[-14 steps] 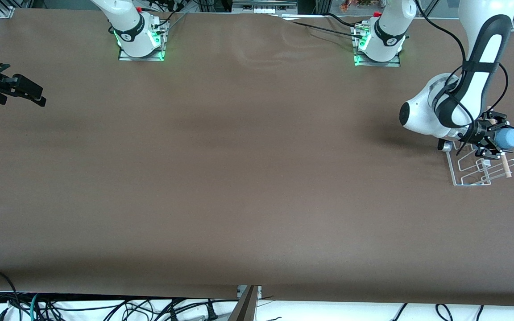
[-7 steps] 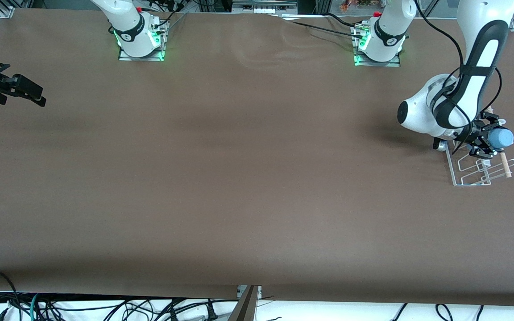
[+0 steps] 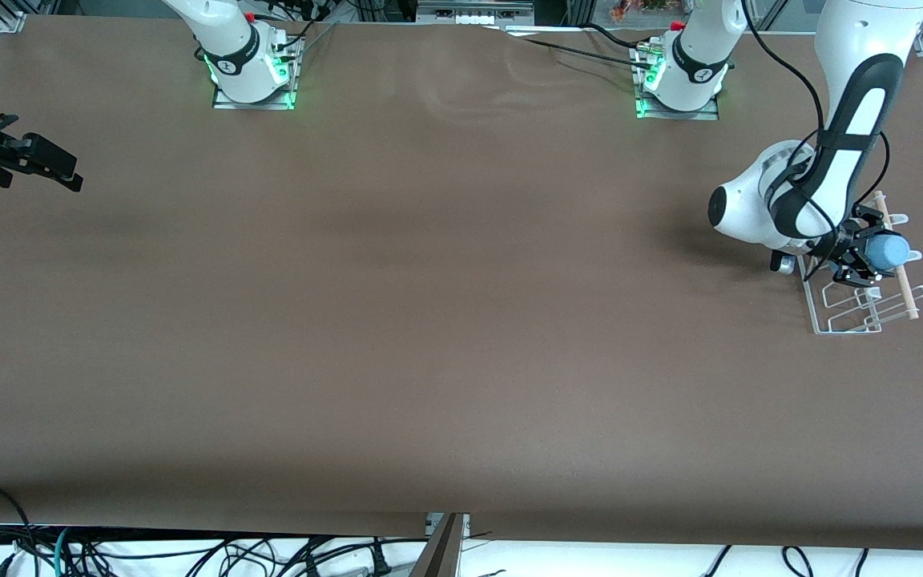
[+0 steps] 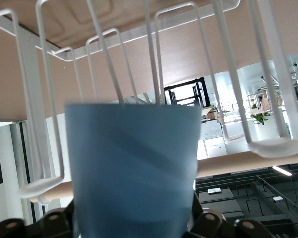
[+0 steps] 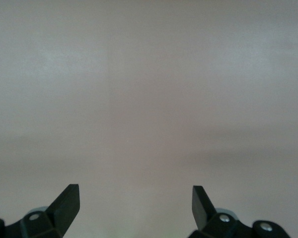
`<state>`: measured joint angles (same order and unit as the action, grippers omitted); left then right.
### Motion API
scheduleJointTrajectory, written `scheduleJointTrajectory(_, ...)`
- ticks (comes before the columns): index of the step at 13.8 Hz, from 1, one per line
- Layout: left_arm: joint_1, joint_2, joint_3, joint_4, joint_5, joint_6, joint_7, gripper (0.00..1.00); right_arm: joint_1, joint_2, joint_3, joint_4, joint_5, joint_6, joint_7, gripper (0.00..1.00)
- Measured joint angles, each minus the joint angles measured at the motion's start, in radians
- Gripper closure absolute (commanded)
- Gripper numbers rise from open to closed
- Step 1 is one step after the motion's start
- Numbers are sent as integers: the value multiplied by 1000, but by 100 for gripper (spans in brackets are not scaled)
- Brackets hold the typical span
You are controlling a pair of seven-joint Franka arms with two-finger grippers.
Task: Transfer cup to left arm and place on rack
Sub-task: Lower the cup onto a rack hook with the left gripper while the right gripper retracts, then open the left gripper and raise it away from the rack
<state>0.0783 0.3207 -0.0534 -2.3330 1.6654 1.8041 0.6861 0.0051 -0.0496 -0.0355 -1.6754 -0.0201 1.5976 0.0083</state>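
Note:
My left gripper point(image 3: 862, 256) is opening to let go of the light-blue cup point(image 3: 886, 252), which is on its side, low over the white wire rack point(image 3: 838, 316) at the left arm's end of the table. In the left wrist view the cup point(image 4: 134, 173) fills the space between the jaws, with the rack's upright loops point(image 4: 104, 64) and pale wooden rod point(image 4: 243, 161) close around it. My right gripper point(image 3: 49, 164) waits over the right arm's end of the table, open and empty; its view shows only its two fingertips point(image 5: 67, 203) over bare surface.
The brown table point(image 3: 429, 320) carries nothing else. The two arm bases point(image 3: 249, 68) stand along the edge farthest from the front camera. Cables hang below the table's near edge.
My left gripper has moved down with the cup, closer onto the rack and slightly toward the table's middle. The right arm has not moved.

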Motion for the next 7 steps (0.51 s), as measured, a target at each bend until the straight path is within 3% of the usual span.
scheduleJointTrajectory(4, -6, -8, -32, 90, -144, -1, 8, 0, 0, 0, 0, 0, 0, 0, 0, 0)
scheduleJointTrajectory(7, -19, -32, -55, 217, -418, -45, 20, 0, 0, 0, 0, 0, 0, 0, 0, 0)
